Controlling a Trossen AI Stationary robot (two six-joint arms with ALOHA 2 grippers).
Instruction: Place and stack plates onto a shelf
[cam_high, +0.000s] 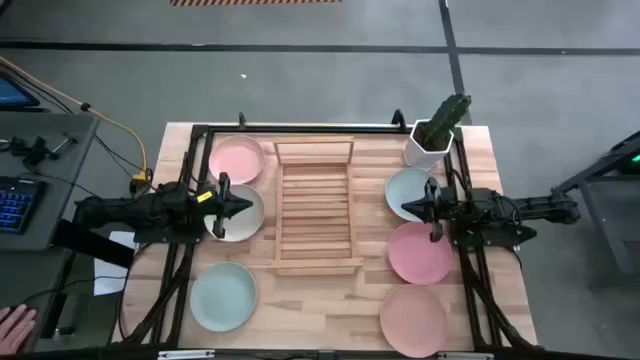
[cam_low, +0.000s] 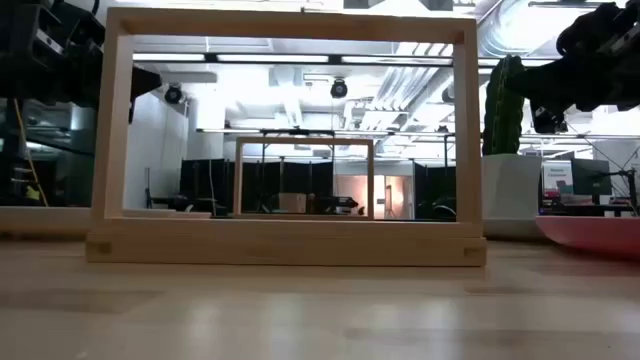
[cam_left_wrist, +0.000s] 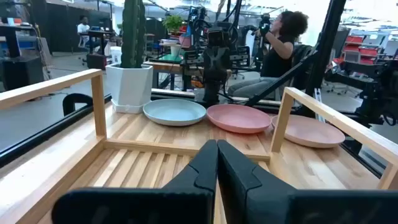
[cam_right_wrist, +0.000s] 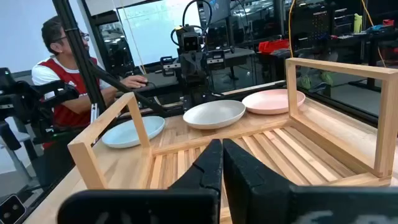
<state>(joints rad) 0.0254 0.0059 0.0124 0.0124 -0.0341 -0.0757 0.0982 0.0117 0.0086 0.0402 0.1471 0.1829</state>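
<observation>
Nothing stacked yet: the shelf (cam_high: 314, 207) is seen bare, all six plates still lying flat on the desk (cam_high: 300, 305).

L side, next to the shelf: pink plate (cam_high: 236, 159) toward the far edge, cream plate (cam_high: 238, 212) beside it w/ the left end effector (cam_high: 243, 207) held above it, fingers pressed together, nothing gripped; mint plate (cam_high: 223, 295) toward the near edge.

Centre: shelf's long axis is set far-to-near across the desk, slats crosswise, raised frame rails at both short ends.

R side: cactus pot (cam_high: 432, 146) at the far corner, mint plate (cam_high: 409, 192) just beside it, right end effector (cam_high: 407, 208) over that plate, fingers closed, empty. Then two pink plates (cam_high: 419, 252) and (cam_high: 413, 316) toward the near edge.

Judged: task at start, all six placements left.
</observation>
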